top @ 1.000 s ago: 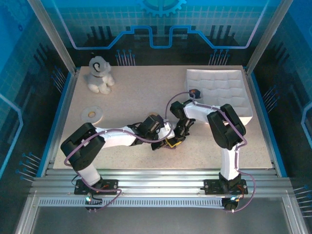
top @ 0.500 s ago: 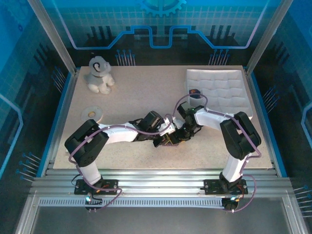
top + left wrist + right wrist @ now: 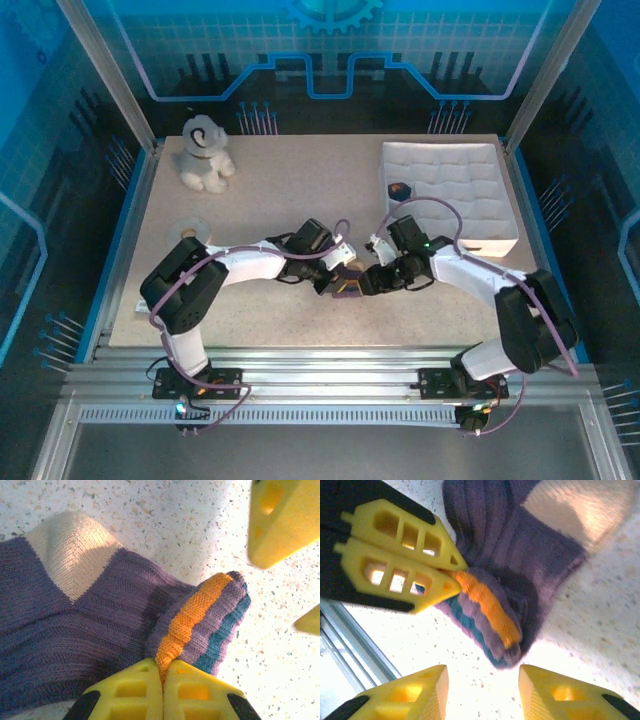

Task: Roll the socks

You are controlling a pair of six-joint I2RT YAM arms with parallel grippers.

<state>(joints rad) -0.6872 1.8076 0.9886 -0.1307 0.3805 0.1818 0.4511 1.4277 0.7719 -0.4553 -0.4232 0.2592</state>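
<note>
The left pincer [image 3: 163, 666] is clamped shut on the striped cuff [image 3: 202, 617] of the socks [image 3: 85, 620], which lie flat on the table [image 3: 270, 190] near its front middle. The right pincer [image 3: 482, 677] faces that cuff head-on from the other side, jaws partly spread and empty, just short of the fabric. The purple body trails away from it, toward the left arm. The speckled top looks hard and smooth, and the tray [image 3: 460, 190] and toy dog [image 3: 205, 155] stand well apart.

High rear overview; 2 close downward wrist views, same striped cuff [image 3: 200, 617]
</note>
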